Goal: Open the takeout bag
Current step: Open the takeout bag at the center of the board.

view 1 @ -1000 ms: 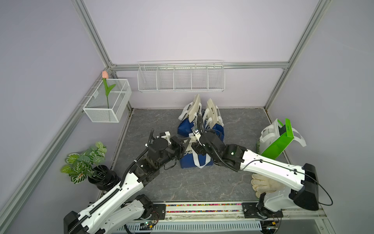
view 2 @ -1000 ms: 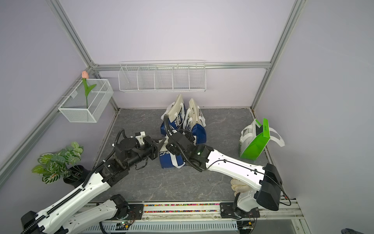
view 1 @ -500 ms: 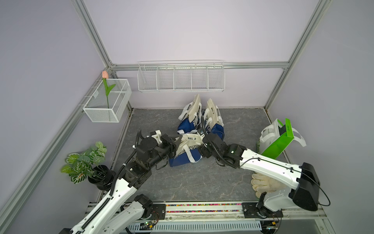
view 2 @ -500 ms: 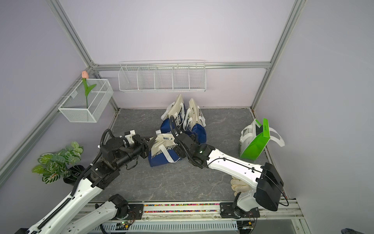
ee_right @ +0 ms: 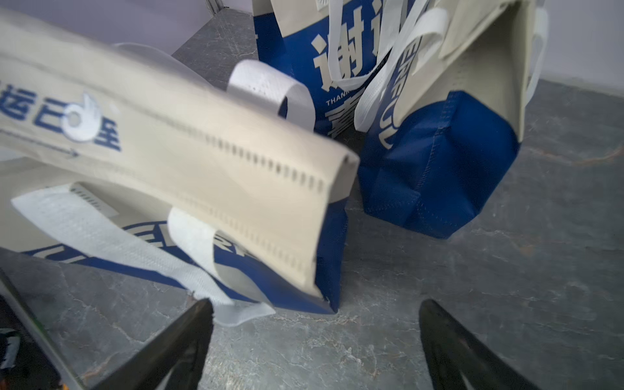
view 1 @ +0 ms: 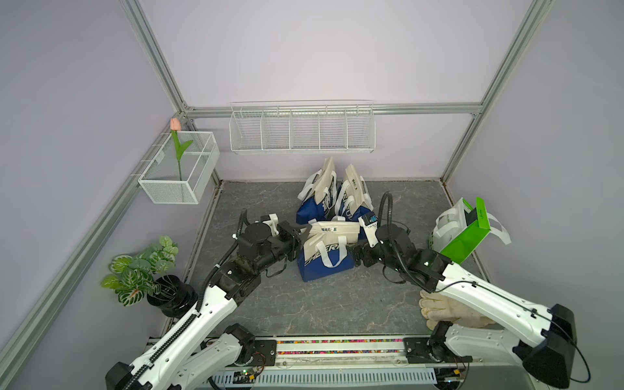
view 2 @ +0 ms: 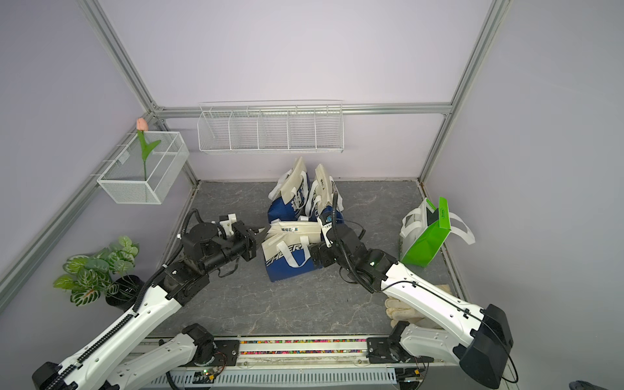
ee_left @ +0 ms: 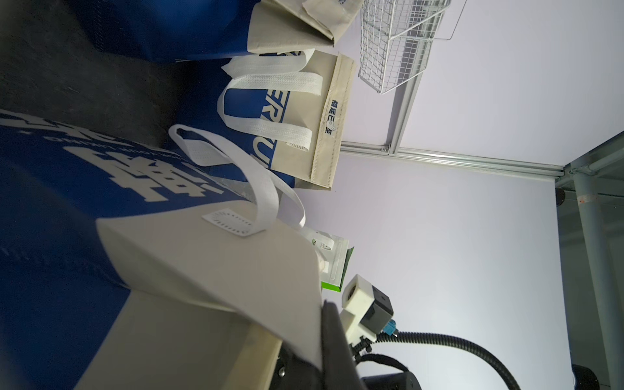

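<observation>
Clamping takeout bag [view 1: 324, 258] flap: left gripper [view 2: 260, 233] | right gripper [ee_right: 315, 307] apart, clear only from its wrist

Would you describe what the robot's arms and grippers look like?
The left arm and right arm have white shells, black joints and black corrugated cables. A white camera block sits on each wrist. The black jaws taper to points.

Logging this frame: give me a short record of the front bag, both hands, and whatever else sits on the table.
Takeout bag: upright mid-table, top band closed
Left hand: shut on the bag's top edge, at one end
Right hand: open, empty, beside the bag's opposite end
Behind it: two matching bags, upright
Robot's right side: green bag, pale gloves
</observation>
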You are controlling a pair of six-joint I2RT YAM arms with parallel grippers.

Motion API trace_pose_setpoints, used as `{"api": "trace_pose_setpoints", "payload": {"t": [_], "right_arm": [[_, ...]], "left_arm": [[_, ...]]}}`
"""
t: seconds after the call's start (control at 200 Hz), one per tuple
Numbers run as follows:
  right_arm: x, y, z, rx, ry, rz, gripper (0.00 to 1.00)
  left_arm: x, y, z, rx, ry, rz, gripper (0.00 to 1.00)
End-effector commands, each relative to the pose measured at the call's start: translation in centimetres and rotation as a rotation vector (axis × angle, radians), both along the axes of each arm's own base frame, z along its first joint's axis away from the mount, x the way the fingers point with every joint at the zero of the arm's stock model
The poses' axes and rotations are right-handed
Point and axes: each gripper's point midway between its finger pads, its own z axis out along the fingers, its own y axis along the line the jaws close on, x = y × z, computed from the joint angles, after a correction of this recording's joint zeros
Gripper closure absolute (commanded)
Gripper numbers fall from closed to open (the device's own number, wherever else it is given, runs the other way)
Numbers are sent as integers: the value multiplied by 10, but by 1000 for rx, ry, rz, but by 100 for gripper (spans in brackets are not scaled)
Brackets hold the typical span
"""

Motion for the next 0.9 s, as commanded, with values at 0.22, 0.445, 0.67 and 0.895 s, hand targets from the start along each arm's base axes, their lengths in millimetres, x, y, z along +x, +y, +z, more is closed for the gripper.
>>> {"api": "trace_pose_setpoints", "payload": {"t": [0.22,0.445,0.67,0.895], "right_arm": [[5,21,23,376,29,177,22],[12,26,22,362,15,206,33],[6,32,22,429,43,251,76],[-23,46,30,413,52,308,93]], "left_arm": [[5,-8,8,-12,-50,-27,100],[5,-10,12,-4,-63,-42,100],[9,-14,13,25,-84,-54,100],[21,-34,6,44,-112,-122,82]]}}
